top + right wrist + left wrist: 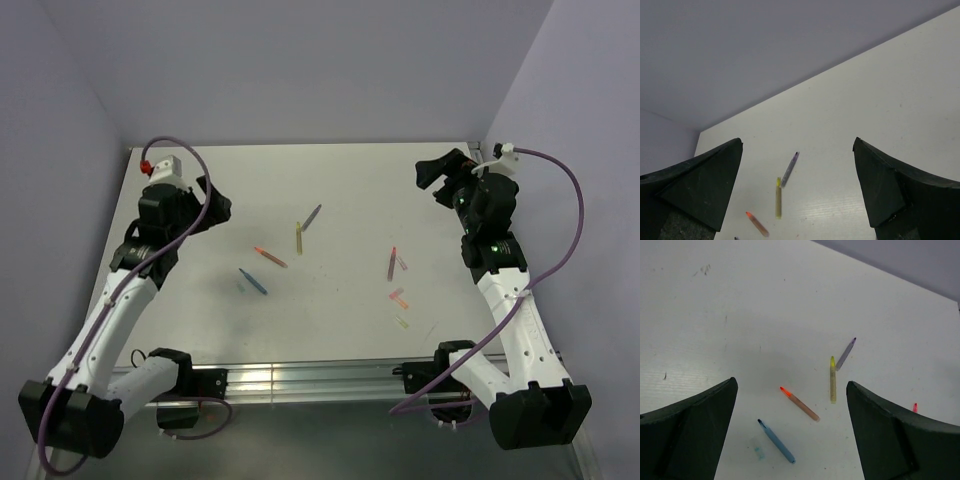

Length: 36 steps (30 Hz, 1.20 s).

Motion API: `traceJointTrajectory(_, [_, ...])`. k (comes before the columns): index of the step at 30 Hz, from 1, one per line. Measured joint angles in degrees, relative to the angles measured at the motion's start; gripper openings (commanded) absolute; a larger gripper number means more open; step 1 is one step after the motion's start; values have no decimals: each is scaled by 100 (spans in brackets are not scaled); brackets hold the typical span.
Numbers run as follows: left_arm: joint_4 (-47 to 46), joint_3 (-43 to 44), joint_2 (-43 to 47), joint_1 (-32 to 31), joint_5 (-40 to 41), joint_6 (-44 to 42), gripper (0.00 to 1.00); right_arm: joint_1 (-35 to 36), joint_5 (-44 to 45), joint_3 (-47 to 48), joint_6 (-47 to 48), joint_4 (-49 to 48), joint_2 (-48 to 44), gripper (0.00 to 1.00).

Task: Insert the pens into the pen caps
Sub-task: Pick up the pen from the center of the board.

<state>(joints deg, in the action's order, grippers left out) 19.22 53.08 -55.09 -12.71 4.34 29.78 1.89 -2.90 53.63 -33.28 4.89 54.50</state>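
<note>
Five pens lie loose on the white table: a grey-purple pen, a yellow pen, an orange pen, a blue pen and a pink-red pen. A pale blue cap lies beside the blue pen. A pink cap and a yellow-green cap lie near the pink-red pen. My left gripper hangs open above the table, left of the pens. My right gripper is open at the back right, holding nothing.
Purple walls close the table at the back and on both sides. An aluminium rail runs along the near edge between the two arm bases. Purple cables loop off both arms.
</note>
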Motion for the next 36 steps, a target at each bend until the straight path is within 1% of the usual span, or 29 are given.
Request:
traceJointTrajectory(3, [-4, 160, -551, -149, 15, 50, 93, 0, -111, 0, 26, 35, 9, 97])
traceJointTrajectory(6, [-50, 529, -1325, -588, 214, 87, 88, 0, -223, 0, 61, 42, 90, 95])
traceJointTrajectory(8, [-188, 804, -1871, -957, 339, 83, 83, 0, -317, 0, 68, 42, 181, 94])
traceJointTrajectory(11, [-616, 1263, -2793, -1364, 350, -57, 76, 0, -503, 7, 81, 59, 350, 93])
traceJointTrajectory(15, [-848, 1956, -3971, -1493, 245, -457, 67, 0, -636, 9, 125, 181, 428, 93])
traceJointTrajectory(18, [-848, 2468, -4701, -1493, 85, -822, 66, 0, -682, 9, 155, 201, 422, 93])
traceJointTrajectory(26, [-730, 3364, -5796, -1606, -291, -1672, 62, 0, -752, 9, 186, 223, 424, 93])
traceJointTrajectory(33, [-575, 4063, -6557, -1797, -363, -2140, 59, 0, -776, 9, 229, 256, 424, 93])
traceJointTrajectory(36, [-509, 4148, -6787, -1873, -341, -2275, 57, 0, -776, 9, 249, 273, 424, 93])
